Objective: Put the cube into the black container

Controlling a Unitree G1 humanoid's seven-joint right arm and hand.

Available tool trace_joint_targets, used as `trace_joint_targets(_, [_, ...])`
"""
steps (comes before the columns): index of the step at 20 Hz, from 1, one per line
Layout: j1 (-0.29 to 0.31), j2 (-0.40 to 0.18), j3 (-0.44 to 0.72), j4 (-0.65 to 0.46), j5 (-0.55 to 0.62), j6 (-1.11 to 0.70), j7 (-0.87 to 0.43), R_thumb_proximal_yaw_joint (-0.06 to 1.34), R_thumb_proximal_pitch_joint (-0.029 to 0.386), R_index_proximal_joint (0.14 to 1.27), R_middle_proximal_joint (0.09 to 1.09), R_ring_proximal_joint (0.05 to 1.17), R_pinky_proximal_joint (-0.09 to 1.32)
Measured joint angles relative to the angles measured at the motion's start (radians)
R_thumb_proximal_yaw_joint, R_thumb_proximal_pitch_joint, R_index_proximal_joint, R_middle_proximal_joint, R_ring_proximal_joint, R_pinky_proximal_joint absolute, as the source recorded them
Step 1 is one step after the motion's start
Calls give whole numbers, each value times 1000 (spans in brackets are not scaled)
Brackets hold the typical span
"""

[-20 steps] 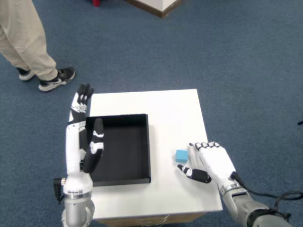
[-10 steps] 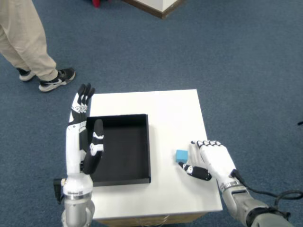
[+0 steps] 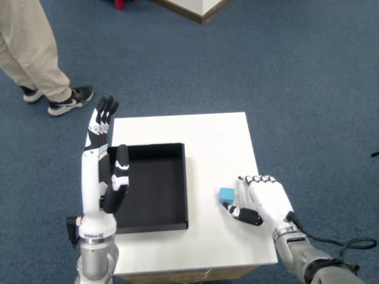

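One cube (image 3: 227,194) just beside the right hand's (image 3: 263,201) loosely spread, empty fingers; one black container (image 3: 151,186).

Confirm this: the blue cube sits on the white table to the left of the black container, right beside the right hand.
Wrong side. In the head view the blue cube sits on the white table to the right of the black container, right beside the right hand.
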Motion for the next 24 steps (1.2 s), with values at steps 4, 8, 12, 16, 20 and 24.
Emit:
trace_joint_targets(4, [0,7,6,0,-13,19,0,414,-8,325,298,312,251])
trace_joint_targets(8, [-1,7,17,0,-22,31,0,413,-7,326,294,308,246])
trace_joint_targets(12, [0,10,24,0,-31,39,0,413,-6,333,293,304,248])
trace_joint_targets(16, [7,11,33,0,-36,43,0,405,-5,340,291,299,253])
trace_joint_targets(20, [10,15,43,0,-54,62,0,394,-4,348,290,300,271])
trace_joint_targets(24, [11,18,45,0,-62,73,0,390,-3,357,288,295,277])
